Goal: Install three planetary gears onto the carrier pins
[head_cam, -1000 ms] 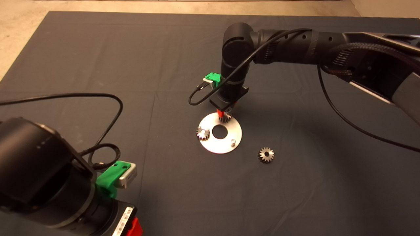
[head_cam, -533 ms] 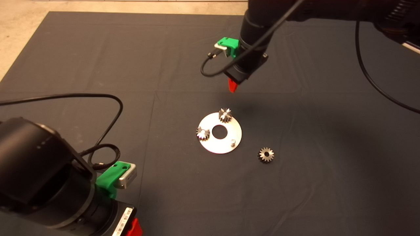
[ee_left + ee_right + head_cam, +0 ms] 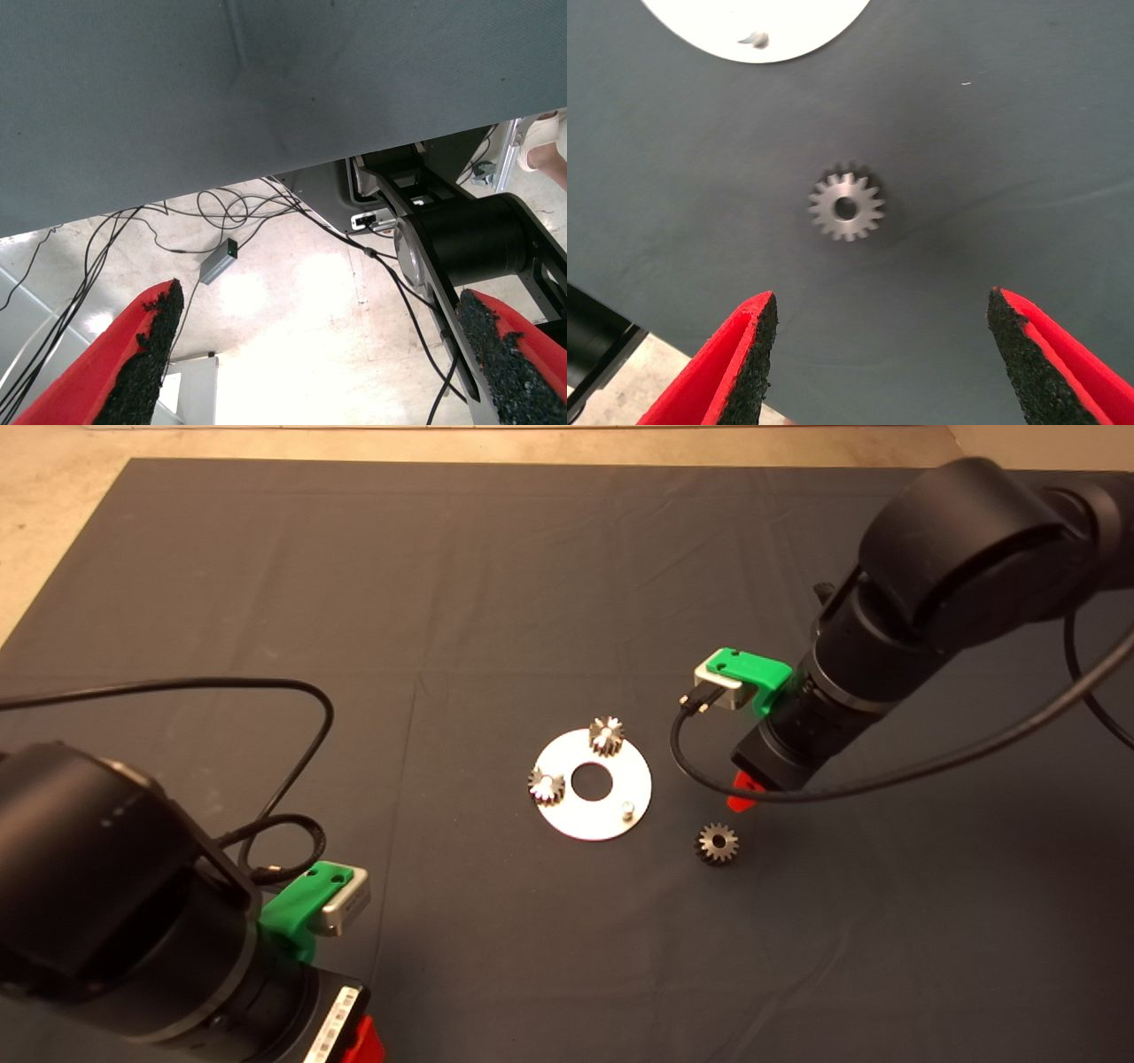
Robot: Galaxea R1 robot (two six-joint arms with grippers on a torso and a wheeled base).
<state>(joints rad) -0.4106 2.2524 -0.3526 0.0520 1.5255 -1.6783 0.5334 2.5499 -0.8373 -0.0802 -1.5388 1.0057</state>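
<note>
Last loose gear lies just below-left of the right gripper

Right gripper (image 3: 742,797), jaws spread and empty, hovers beside the gear (image 3: 717,842) lying flat on the worktop (image 3: 266,584), right of the disc (image 3: 611,824) and its bare pin (image 3: 627,810). Left gripper (image 3: 319,354), jaws spread, is parked lower left.

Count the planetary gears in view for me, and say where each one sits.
3. Two sit on carrier pins of the disc: one at its far edge, one at its left edge. The third lies loose on the mat, right of the disc.
</note>
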